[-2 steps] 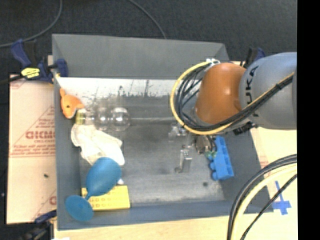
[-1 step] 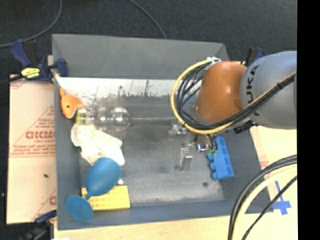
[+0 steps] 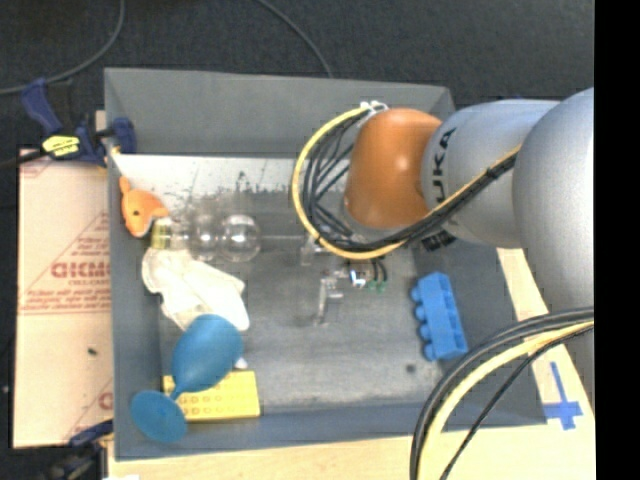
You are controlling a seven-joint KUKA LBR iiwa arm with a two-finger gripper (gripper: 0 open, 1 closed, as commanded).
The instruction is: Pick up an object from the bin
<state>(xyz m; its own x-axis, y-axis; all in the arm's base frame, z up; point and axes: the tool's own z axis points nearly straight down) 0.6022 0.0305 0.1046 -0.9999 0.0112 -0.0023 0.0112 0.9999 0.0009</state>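
Right of the tool [image 3: 330,290], one blue brick [image 3: 438,316], leftward one blue goblet [image 3: 205,353]

Arm [image 3: 500,178] reaches in from the right, its orange cover [image 3: 390,168] over the middle of the grey bin [image 3: 270,98], and the gripper [image 3: 328,298] hangs above bare floor at the centre. To its right lies a blue studded brick [image 3: 438,315]. Over on the left: an orange toy [image 3: 140,208] in the far corner, a clear bottle [image 3: 215,236] beside it, a white crumpled piece [image 3: 190,288], and nearest, a blue goblet [image 3: 195,368] on its side against a yellow block [image 3: 228,398].
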